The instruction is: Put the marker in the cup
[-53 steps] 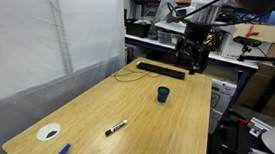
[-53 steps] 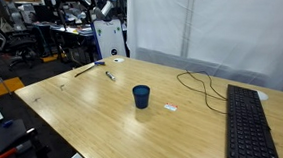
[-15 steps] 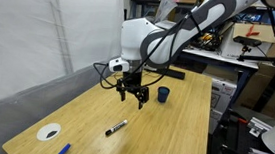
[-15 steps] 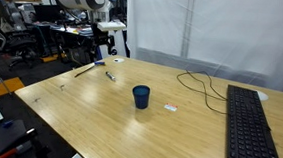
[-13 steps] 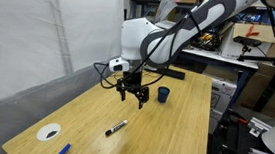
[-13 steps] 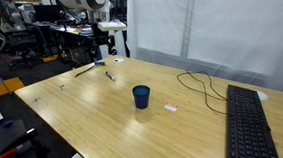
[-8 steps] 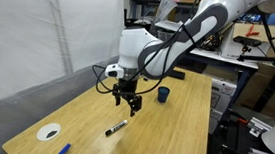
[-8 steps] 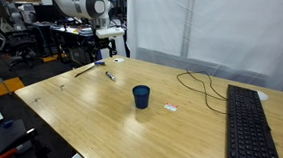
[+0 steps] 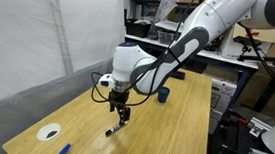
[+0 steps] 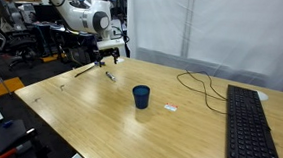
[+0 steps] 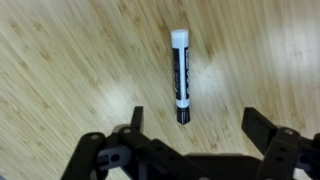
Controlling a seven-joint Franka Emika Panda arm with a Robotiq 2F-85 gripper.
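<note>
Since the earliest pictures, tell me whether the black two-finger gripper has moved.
Yes. The gripper crossed from beyond the small dark blue cup to its near side, open above the black-and-white marker.

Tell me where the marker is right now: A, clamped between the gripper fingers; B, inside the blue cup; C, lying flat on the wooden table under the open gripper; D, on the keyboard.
C: the wrist view shows the marker lying flat on the table with the gripper open above it, away from the cup.
</note>
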